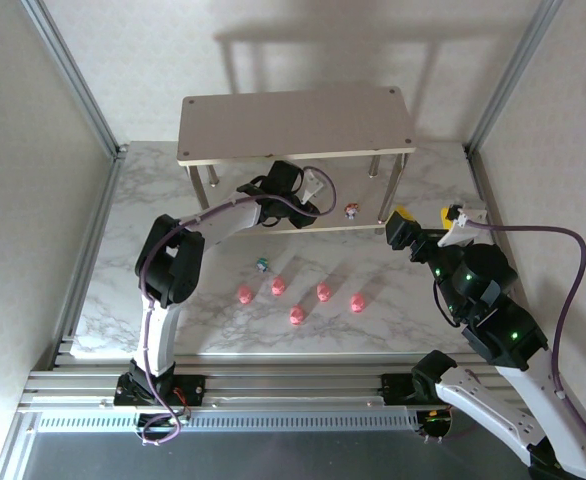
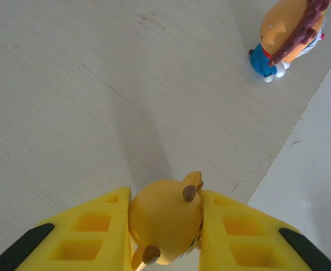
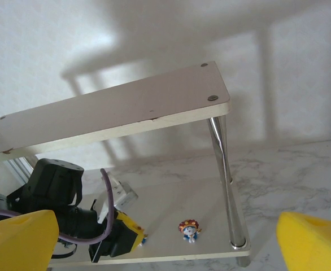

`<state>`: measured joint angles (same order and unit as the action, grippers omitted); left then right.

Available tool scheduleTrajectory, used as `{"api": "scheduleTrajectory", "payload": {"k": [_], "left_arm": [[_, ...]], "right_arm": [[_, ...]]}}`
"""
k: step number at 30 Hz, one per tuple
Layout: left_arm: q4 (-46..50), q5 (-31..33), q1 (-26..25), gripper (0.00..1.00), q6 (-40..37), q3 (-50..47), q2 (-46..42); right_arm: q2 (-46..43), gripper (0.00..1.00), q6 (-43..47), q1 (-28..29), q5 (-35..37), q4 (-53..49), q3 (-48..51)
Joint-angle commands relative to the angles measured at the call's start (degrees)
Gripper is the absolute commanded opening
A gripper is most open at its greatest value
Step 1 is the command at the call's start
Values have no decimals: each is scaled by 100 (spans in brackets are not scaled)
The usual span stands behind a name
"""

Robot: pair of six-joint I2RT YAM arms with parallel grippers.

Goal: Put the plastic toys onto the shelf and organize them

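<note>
5 pink pigs (image 1: 324, 292) sit on the table (image 1: 173, 320).
Left gripper (image 2: 165, 231) clamps a yellow figure (image 2: 165, 214) above the lower board of the shelf (image 1: 293, 125); right gripper (image 1: 426, 218) gapes wide.

Marble table (image 1: 403, 330), five pink pigs (image 1: 324, 292) (shelf (image 1: 293, 125) behind)

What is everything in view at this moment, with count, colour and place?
Shelf: one, beige boards on silver legs, far centre of the table.
Table: one, white-grey marble, under everything.
Pig toys: five, pink, on the table in front of the shelf.
Teal figurine: one, teal, on the table between pigs and shelf.
Red-capped figurine: one, red, orange and blue, on the shelf's lower board.
Yellow figurine: one, yellow-orange, gripped over the lower board.
Left end effector: yellow fingers, shut on the yellow figurine.
Right end effector: yellow fingers, open, right of the shelf.
</note>
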<state>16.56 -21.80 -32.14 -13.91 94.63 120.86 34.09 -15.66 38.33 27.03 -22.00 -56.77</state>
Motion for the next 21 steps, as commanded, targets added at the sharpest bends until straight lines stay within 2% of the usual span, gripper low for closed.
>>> {"api": "scheduleTrajectory", "payload": {"k": [1, 11, 21], "left_arm": [[60, -23, 50, 25, -116, 183, 131], [112, -29, 41, 38, -155, 204, 134], [105, -27, 41, 40, -139, 222, 134]], "right_arm": [[12, 99, 72, -36, 119, 211, 0], [-23, 99, 73, -36, 116, 223, 17], [-56, 99, 66, -36, 136, 222, 35]]}}
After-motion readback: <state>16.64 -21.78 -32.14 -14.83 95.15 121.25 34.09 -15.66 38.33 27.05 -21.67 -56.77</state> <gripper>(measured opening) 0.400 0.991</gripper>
